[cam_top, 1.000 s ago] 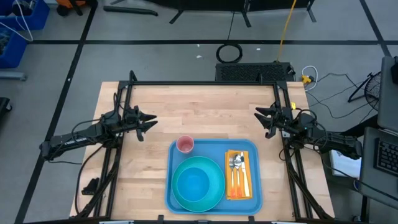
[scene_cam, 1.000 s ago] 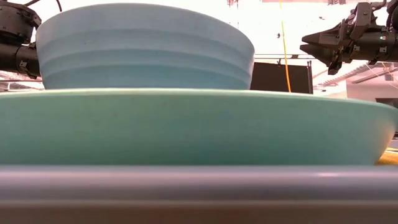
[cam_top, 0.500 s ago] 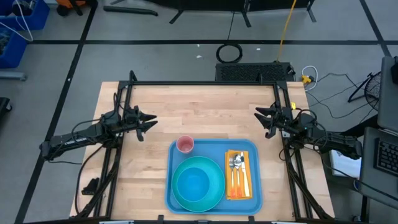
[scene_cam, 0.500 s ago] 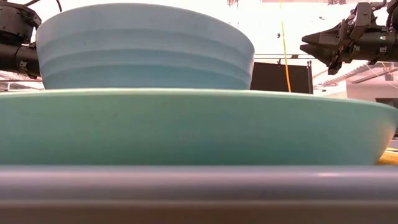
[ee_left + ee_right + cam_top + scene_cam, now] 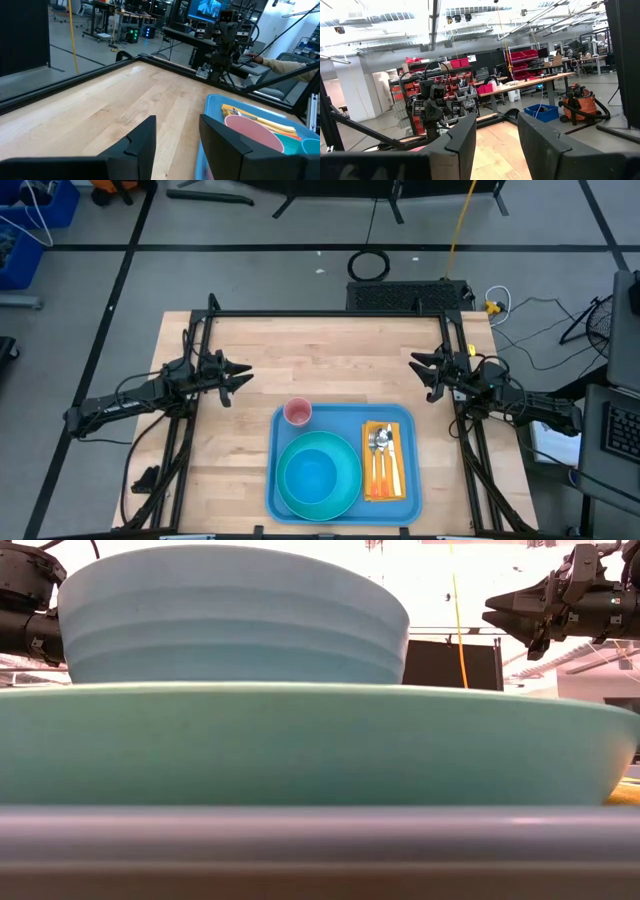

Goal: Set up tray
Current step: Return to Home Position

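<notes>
The light-blue tray (image 5: 342,420) lies flat at the table's near middle. On it rest a teal plate (image 5: 350,452) carrying a blue bowl (image 5: 308,475), a pink cup (image 5: 298,413) at its far left corner, and an orange napkin (image 5: 384,483) with cutlery (image 5: 380,442) on the right. In the low view the bowl (image 5: 230,615) sits on the plate (image 5: 300,745). My left gripper (image 5: 243,374) hovers open over the table's left side, my right gripper (image 5: 417,364) open at the right; both are apart from the tray. The left wrist view shows the cup (image 5: 252,132).
Bare wood (image 5: 330,360) stretches between both grippers and beyond the tray to the far edge. A dark frame rail (image 5: 330,313) runs along the far edge. A black box (image 5: 405,295) stands on the floor past it. A person's sleeve (image 5: 287,62) shows beyond the table.
</notes>
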